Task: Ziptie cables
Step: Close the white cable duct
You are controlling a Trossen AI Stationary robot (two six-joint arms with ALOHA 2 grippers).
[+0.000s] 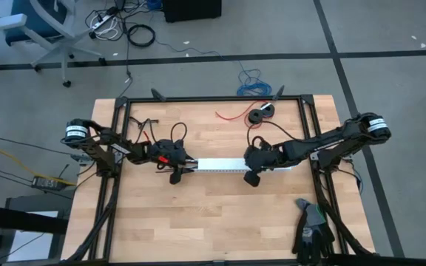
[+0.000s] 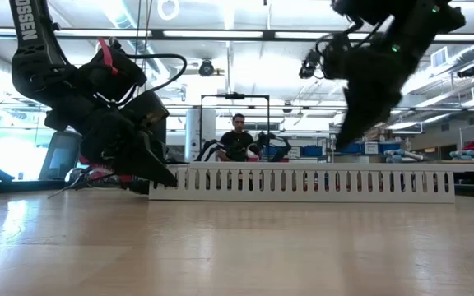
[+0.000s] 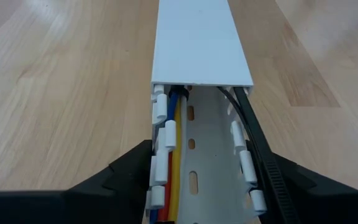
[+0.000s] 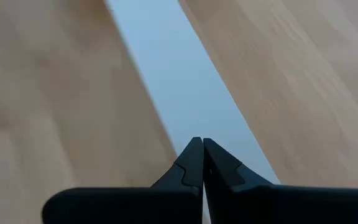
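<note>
Cables (image 3: 174, 149) mostly hidden under duct lid (image 3: 197, 43).

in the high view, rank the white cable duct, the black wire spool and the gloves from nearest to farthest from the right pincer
From the right pincer, shut at the table's middle:
1. White cable duct: right at the pincer, running toward the left arm.
2. Black wire spool: toward the table's far edge.
3. Gloves: at the near right corner, farthest.

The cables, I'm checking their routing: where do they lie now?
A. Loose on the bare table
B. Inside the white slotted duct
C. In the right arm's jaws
B: the left wrist view shows the cables running along inside the white slotted duct, passing under its cover.
</note>
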